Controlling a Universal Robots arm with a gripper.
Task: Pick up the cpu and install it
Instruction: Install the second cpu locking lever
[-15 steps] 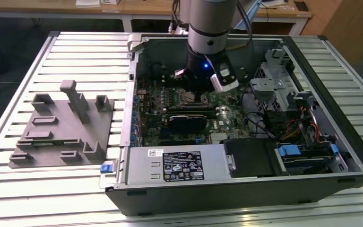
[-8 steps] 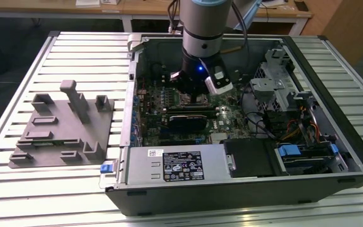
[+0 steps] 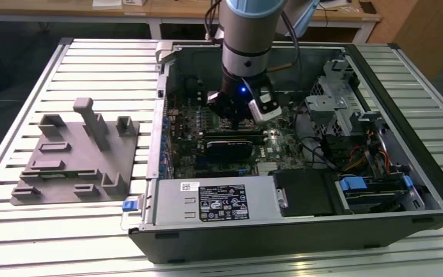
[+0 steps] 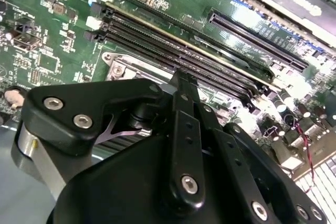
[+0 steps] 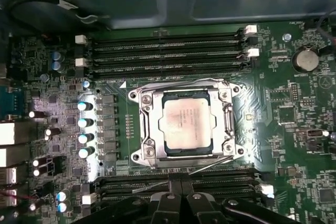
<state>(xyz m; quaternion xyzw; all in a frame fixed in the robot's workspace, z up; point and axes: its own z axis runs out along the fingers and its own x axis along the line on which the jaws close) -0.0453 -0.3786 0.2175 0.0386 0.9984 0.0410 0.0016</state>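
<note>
cpu in socket (edges under frame), end effector just beside.

Workshop: slatted metal bench, opened computer case, desks behind.

One cpu, perhaps eight memory slots

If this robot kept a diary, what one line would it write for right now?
arm: inside computer case | gripper: above motherboard, holds nothing | cpu: lying in its socket | grey tray: outside the case
</note>
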